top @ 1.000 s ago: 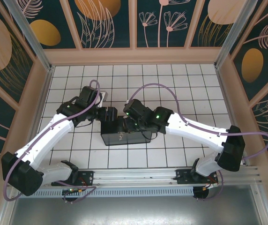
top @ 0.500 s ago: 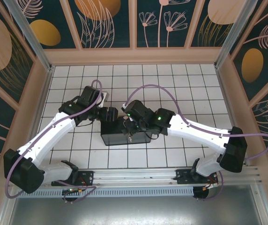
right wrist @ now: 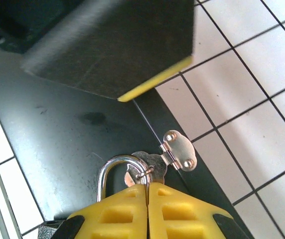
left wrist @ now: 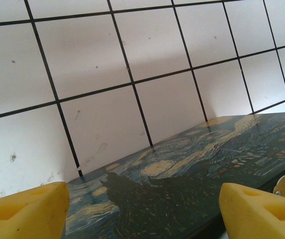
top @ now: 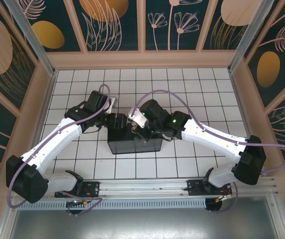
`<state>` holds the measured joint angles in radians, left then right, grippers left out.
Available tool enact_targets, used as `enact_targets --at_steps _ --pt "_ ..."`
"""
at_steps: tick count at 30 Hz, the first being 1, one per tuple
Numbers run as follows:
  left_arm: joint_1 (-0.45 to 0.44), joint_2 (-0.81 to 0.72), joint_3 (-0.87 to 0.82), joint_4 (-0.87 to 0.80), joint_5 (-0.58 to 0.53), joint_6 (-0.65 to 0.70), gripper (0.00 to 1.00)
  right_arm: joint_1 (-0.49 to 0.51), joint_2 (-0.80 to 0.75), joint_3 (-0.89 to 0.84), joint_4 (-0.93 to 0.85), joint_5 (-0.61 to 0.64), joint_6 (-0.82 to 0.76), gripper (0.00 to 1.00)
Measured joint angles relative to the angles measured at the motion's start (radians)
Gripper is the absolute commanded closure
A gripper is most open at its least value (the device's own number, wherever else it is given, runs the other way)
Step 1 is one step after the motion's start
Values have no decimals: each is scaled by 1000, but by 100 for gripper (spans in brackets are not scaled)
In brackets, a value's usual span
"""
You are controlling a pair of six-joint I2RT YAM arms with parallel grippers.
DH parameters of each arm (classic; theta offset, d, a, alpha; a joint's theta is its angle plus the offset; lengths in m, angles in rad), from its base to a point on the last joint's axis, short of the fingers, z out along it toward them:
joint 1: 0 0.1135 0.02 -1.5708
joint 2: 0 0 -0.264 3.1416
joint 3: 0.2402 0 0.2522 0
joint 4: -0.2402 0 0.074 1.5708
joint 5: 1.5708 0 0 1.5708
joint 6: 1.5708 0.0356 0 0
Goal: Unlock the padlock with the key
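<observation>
Right claw (right wrist: 147, 188) clenched tight just below padlock (right wrist: 118, 158) shackle and hasp (right wrist: 178, 149); left claw (left wrist: 142, 214) released, spread wide above painted box (left wrist: 207, 159).

My right fingers (right wrist: 117, 214), at six o'clock in the right wrist view, are matt yellow plastic moulded with shallow pockets. At twelve o'clock from them the padlock (right wrist: 118, 159) shows a thin shackle of bright polished metal. The hasp (right wrist: 179, 149), at two o'clock from it, is smooth glossy silver metal with round rivets. The box (right wrist: 58, 129) wall is dark and smooth, with a faint sheen and one dull smudge. Its lid (left wrist: 182, 174) is painted, satin. My left fingers (left wrist: 28, 209) are matt yellow too. The floor (left wrist: 82, 64) looks like smooth white tile, lightly speckled. From above, my left arm (top: 58, 142) and right arm (top: 212, 137) wear glossy white plastic. The rail (top: 147, 189) at six o'clock is dull grey metal.
</observation>
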<state>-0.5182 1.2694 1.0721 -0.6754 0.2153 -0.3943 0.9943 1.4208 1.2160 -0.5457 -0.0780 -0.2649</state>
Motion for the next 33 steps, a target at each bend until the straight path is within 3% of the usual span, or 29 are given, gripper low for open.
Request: enact_targets --at_steps 7,13,18,21,26,31,33 --pt "0 11 -10 20 26 -4 21 -46 7 -2 22 -122 -235 91" --pt "0 24 -10 34 35 -5 21 -137 11 2 63 -264 -430 68" --pt "0 29 -10 37 34 -18 21 -164 40 27 71 -283 -491 62" --pt "0 29 -10 37 31 -23 21 -169 40 63 58 -282 -445 59" --pt "7 34 -5 36 31 -22 20 -174 -18 120 16 -294 -200 50" --pt "26 55 21 36 37 -21 19 -32 -275 -139 34 -250 -97 46" --pt "34 63 34 35 38 -17 19 -18 -341 -213 42 -226 -94 45"
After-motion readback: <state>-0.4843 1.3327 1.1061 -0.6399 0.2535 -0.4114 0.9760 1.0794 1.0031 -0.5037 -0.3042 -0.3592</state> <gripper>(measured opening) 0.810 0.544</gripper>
